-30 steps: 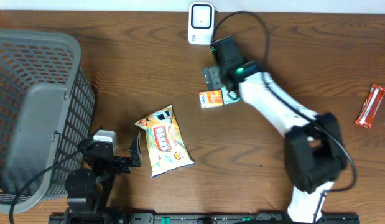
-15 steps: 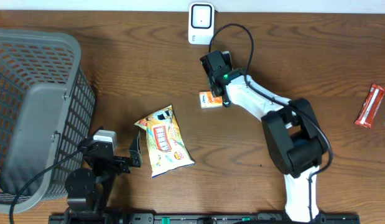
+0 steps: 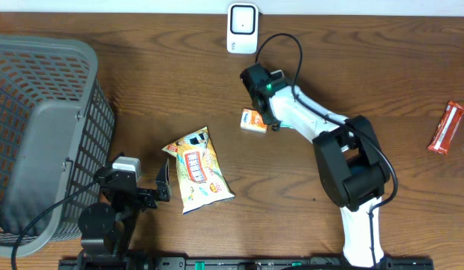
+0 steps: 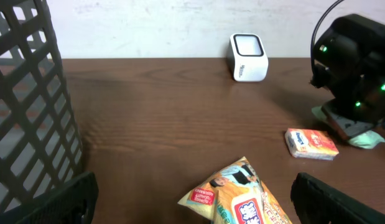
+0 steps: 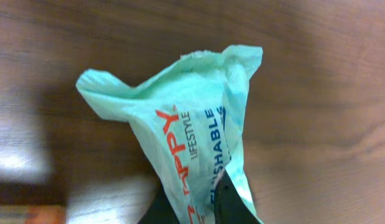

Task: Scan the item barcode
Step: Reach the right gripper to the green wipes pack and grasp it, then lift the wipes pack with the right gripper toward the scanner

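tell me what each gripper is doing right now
left gripper: open, holding nothing
right gripper: shut on the green packet

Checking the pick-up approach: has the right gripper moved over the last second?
Yes. In the overhead view the right gripper has moved away from the white barcode scanner, down onto the green packet beside the orange box.

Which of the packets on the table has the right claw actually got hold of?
The pale green packet, pinched in the shut right claw. The orange packet, the yellow snack bag and the red bar lie ungripped.
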Controlling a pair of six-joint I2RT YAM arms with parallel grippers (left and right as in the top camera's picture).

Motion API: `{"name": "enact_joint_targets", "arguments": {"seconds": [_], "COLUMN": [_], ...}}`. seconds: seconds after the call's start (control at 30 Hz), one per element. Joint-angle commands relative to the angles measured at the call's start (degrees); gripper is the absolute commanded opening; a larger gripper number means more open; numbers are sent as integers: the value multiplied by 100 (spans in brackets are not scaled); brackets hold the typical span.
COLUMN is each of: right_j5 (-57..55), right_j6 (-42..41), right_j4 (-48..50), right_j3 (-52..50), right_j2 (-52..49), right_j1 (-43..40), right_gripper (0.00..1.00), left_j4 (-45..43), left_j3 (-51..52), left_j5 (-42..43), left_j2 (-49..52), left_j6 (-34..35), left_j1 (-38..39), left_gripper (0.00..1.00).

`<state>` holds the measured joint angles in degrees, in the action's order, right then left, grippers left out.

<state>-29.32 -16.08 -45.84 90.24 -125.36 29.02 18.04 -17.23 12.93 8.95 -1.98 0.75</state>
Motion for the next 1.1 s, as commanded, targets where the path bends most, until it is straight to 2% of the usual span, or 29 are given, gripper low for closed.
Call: {"name": "enact_joint_targets", "arguments": {"seconds": [0.0, 0.17, 0.23, 0.33, 0.43, 0.63, 0.73, 0.87, 1.07], "right_j5": [1497, 5176, 6638, 8081, 8981, 10583, 10981, 11012, 11005], "right_j6": [404, 1746, 2647, 3676, 4111, 4166, 4129, 3560, 3560], "right_j4": [-586, -1906, -2470, -3283, -3762, -4666, -5171, -5167, -5167], "right_j3": [940, 1958, 2033, 1915, 1705, 1403, 1394, 1392, 1390], "right_j2": [162, 365, 365, 348, 348, 348, 348, 361, 361], "right_j1": [-179, -756, -1040, -1403, -1655, -1805, -1799, -1766, -1768], "right_gripper": [1, 1, 1, 1, 1, 1, 1, 1, 1], "left_j4": [-2, -2, -2, -2, -2, -2, -2, -2, -2], "left_j3": [15, 15, 15, 15, 15, 15, 15, 15, 15], "left_j5": [-35, -35, -35, -35, -35, -35, -35, -35, -35], "left_j2": [-9, -9, -9, -9, -9, -9, -9, -9, -9], "left_j6": [-79, -79, -79, -79, -79, -79, -79, -79, -79], "left_j1": [-15, -15, -15, -15, -15, -15, -15, -15, -15], "left_gripper": [99, 99, 99, 99, 99, 99, 99, 99, 99]}}
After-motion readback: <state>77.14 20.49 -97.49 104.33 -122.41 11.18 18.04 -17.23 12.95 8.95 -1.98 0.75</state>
